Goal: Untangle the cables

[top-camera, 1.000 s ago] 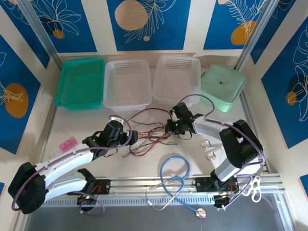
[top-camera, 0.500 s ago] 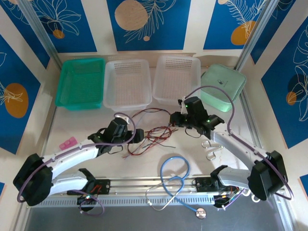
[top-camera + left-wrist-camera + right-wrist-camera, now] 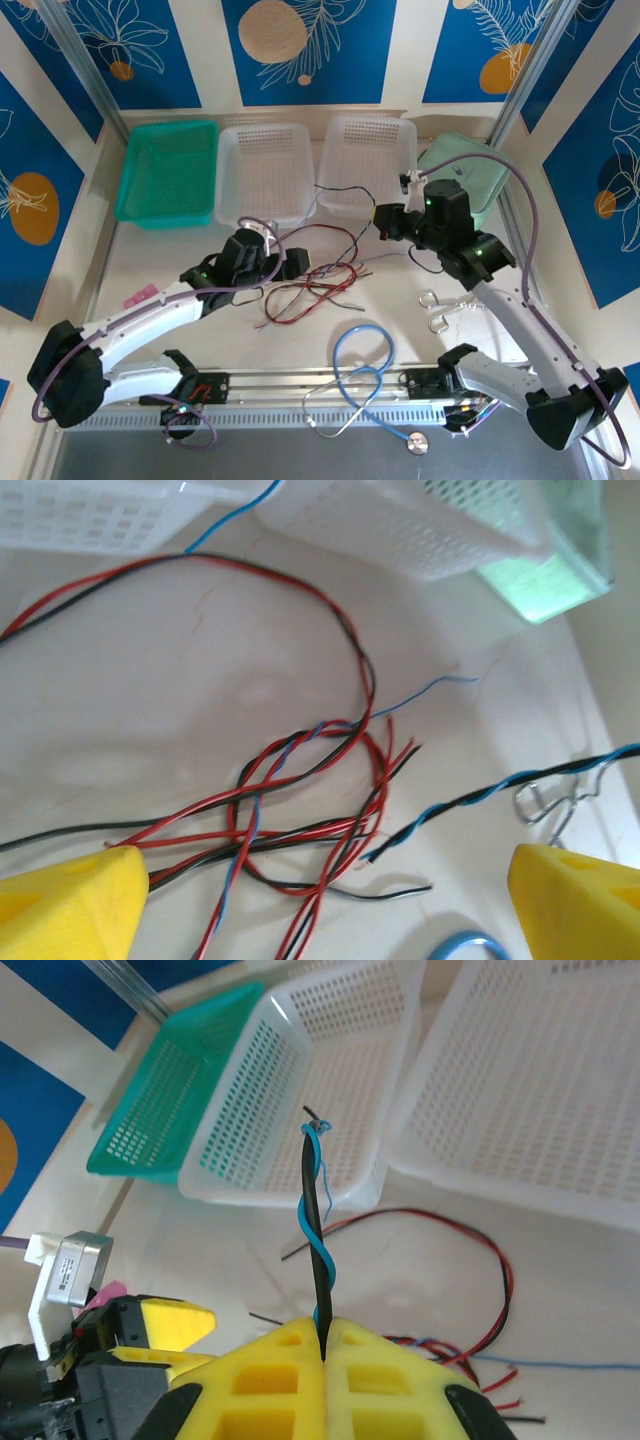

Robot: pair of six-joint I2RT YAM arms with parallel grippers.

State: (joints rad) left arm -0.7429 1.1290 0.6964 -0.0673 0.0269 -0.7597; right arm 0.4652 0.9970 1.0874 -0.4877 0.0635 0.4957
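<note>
Tension seems the reason for the grip: a twisted blue-and-black cable (image 3: 318, 1222) is clamped in the closed right gripper (image 3: 322, 1332), its end poking out past the tips, so it can be drawn from the knot. The other cables (image 3: 310, 810) are spread on the table (image 3: 150, 710) just ahead of the left gripper (image 3: 325, 895), whose jaws are held wide. The right arm is raised and extended; the left is stretched low.

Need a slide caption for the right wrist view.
Right claw shut on a twisted blue-and-black wire, upright before a white perforated plastic basket.
</note>
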